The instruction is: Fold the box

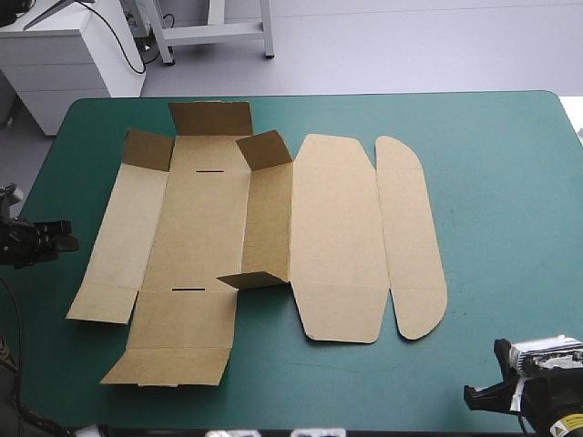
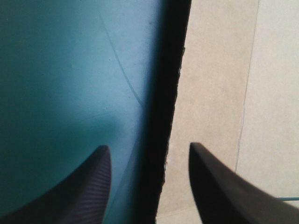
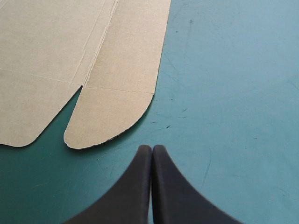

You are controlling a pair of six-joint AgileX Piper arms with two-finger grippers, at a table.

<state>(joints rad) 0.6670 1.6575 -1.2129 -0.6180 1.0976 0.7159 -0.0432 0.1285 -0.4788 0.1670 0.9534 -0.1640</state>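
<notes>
Where: the box (image 1: 337, 237) lies mostly flat, partly raised, on the surface (image 1: 510, 182).
Handling: we judge it light, stiff, creased; take an outer edge.
Fingers: left gripper (image 2: 148, 149) apart; right gripper (image 3: 152, 148) together.

Bare teal-green counter (image 1: 510, 182) lies open right of the box (image 1: 337, 237); its raised flaps (image 1: 264, 150) block low passes across the left half, near the left hand (image 1: 69, 239).

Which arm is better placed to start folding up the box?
Probably left: the left gripper is open beside the box's left panel. The right gripper is shut, apart from the rounded flap.
</notes>
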